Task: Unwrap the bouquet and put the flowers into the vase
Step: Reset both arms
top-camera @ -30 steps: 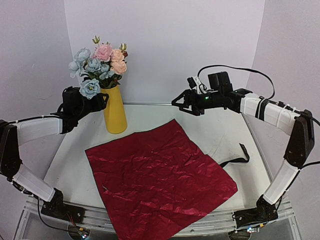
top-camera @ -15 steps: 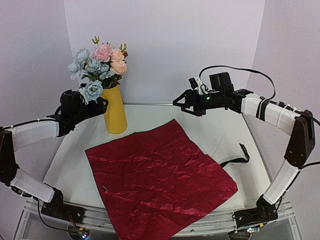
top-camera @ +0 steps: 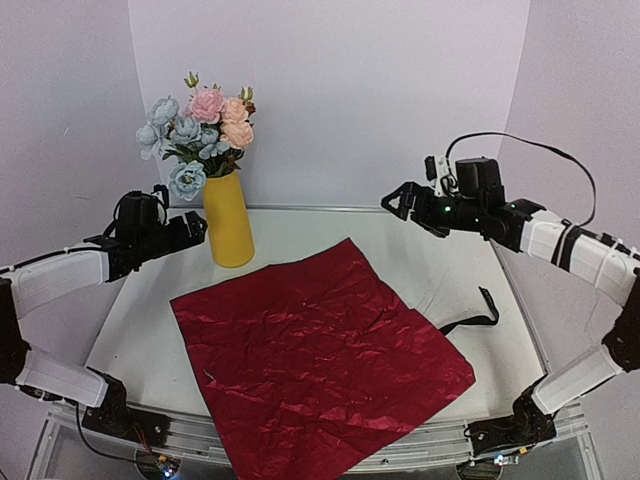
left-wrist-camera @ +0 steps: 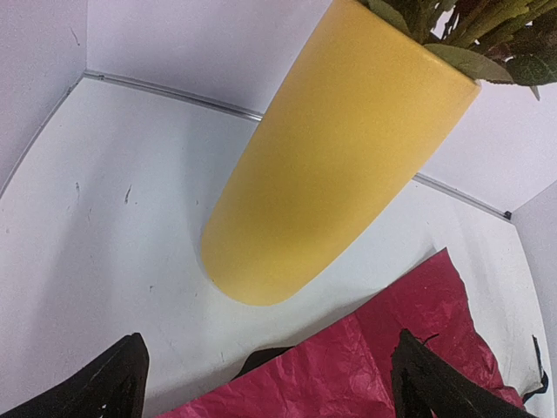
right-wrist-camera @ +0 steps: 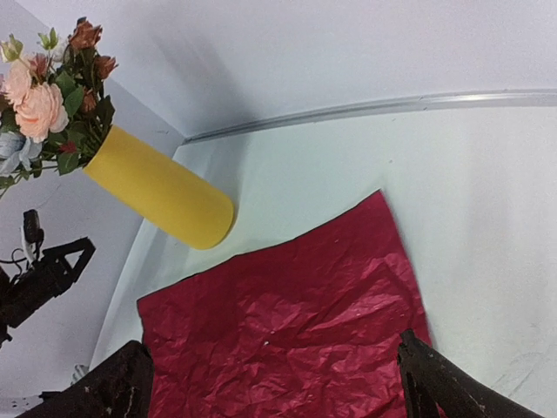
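Note:
The flowers (top-camera: 200, 125), with pale blue, pink and peach blooms, stand in the tall yellow vase (top-camera: 228, 222) at the back left. The bouquet's dark red wrapping paper (top-camera: 320, 350) lies spread flat in the middle of the table. My left gripper (top-camera: 192, 226) hangs open just left of the vase with nothing in it. The left wrist view shows the vase (left-wrist-camera: 339, 165) close ahead and the paper (left-wrist-camera: 392, 366) below. My right gripper (top-camera: 402, 201) is open and empty at the back right, well away from the vase (right-wrist-camera: 161, 198), the flowers (right-wrist-camera: 52, 96) and the paper (right-wrist-camera: 287, 331).
A black ribbon (top-camera: 480, 315) lies on the table at the paper's right edge. White walls enclose the table behind and on both sides. The paper's near corner hangs over the front rail (top-camera: 440, 440).
Both grippers have opened wider. The left one drew back down and left from the flowers. The right arm pulled away to the right.

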`<state>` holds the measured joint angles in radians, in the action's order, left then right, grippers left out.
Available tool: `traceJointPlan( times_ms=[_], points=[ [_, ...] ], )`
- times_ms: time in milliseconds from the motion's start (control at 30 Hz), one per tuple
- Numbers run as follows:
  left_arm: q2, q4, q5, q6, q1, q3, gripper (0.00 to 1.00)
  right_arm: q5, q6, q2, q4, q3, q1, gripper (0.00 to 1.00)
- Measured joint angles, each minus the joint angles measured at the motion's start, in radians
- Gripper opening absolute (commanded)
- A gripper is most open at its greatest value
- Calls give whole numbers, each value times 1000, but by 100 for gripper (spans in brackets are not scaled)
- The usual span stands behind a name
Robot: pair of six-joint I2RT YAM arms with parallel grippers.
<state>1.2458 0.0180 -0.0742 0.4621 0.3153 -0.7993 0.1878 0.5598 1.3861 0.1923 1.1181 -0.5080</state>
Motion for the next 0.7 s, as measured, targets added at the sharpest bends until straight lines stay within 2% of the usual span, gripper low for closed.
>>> traceJointPlan(
  times_ms=[200, 467, 700],
  points=[
    [-80, 9, -8, 73, 0, 89, 97, -103, -47, -103, 77, -156, 3, 96],
    [-139, 67, -7, 216, 0, 159, 96, -121, -49, -110, 15, -211, 3, 94],
    [-145, 107, -5, 306, 0, 190, 100, -122, 23, -153, -13, -347, 3, 94]
  ],
)
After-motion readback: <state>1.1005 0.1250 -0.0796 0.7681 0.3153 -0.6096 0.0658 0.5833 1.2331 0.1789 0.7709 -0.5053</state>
